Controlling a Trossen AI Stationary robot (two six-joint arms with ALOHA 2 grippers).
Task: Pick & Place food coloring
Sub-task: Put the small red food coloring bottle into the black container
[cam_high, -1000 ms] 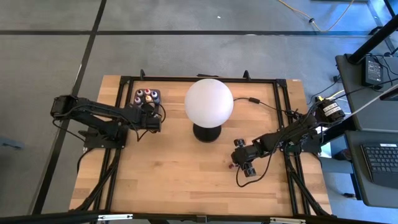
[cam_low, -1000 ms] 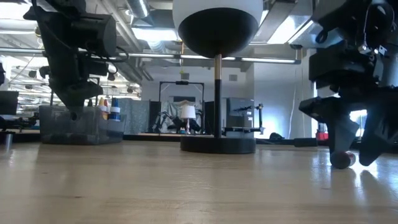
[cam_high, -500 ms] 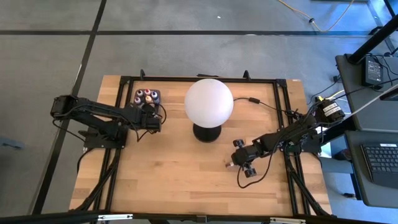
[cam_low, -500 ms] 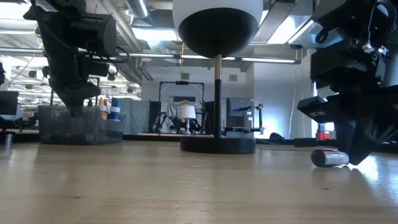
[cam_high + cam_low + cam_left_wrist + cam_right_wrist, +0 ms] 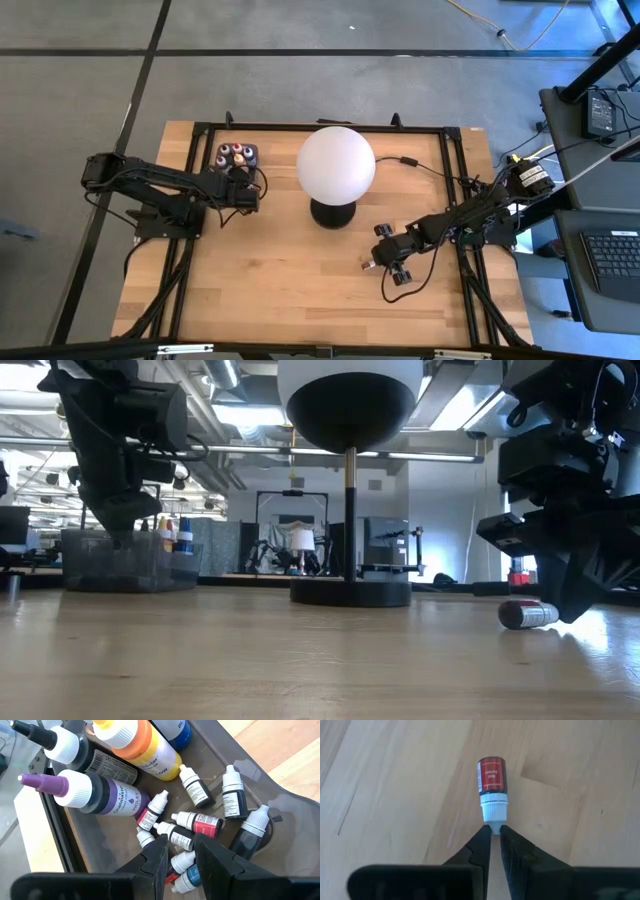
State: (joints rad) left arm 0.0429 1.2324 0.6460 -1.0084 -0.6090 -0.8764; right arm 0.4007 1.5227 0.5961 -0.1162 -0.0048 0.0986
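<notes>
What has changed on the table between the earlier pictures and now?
The small red bottle, which a second ago sat under the right pincer, now lies on its side on the table, pushed out ahead of it; only its tip sits between the nearly closed fingers. The left pincer stayed over the tray, and the lamp did not move.

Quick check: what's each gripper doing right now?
Left gripper: fingers slightly open, empty, over the tray of bottles.
Right gripper: fingers nearly shut on the lying red bottle's tip.
</notes>
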